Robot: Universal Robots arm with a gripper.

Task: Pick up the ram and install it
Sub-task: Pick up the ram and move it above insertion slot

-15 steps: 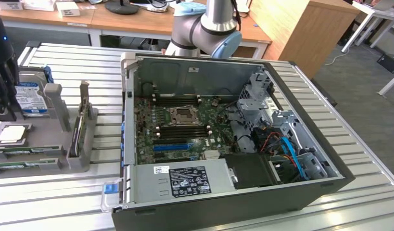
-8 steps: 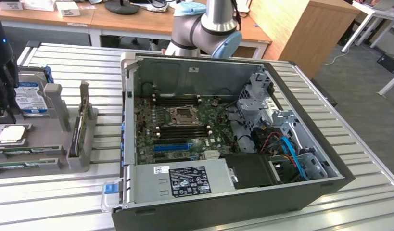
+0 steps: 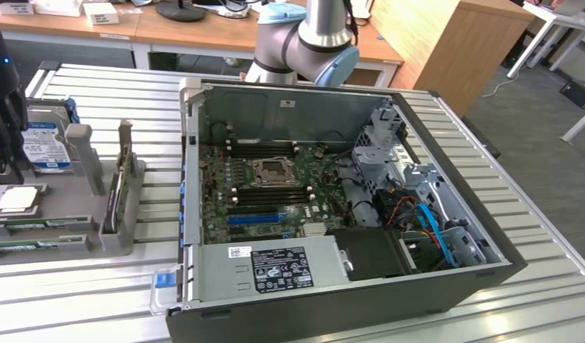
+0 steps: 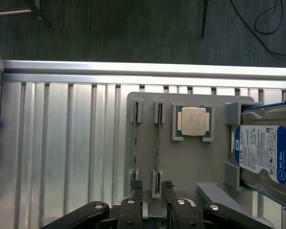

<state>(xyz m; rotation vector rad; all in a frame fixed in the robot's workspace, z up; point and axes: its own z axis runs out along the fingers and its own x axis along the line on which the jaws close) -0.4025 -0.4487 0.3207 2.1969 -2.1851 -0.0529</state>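
Across the slatted metal desk (image 3: 549,214) an open computer case (image 3: 368,307) is laid on its side, and its motherboard (image 3: 302,204) is exposed, with the long black memory slots (image 3: 268,191) set beside the processor socket (image 3: 271,171). Beyond the case the arm's grey and blue joint (image 3: 306,43) is seen. At the exterior view's left of the case a grey parts tray (image 4: 190,167) is placed on the desk, and a blue-labelled hard drive (image 4: 262,152) and a square processor (image 4: 193,121) are held in it. The ram (image 4: 158,148) is stood on edge in a pair of slotted holders in this tray, untouched and not yet lifted, and a second stick (image 4: 135,143) is set parallel just beside it. The hand (image 4: 151,185) is held over one edge of the tray, only partly open, and nothing is gripped by it. The ram's long axis is directed straight away from the hand, in line with the gap, so that its flat faces are turned toward the two fingertips (image 4: 168,184); its nearer end is found just ahead of that gap, closer to one fingertip than to the other, while the second stick is lined up with the other fingertip
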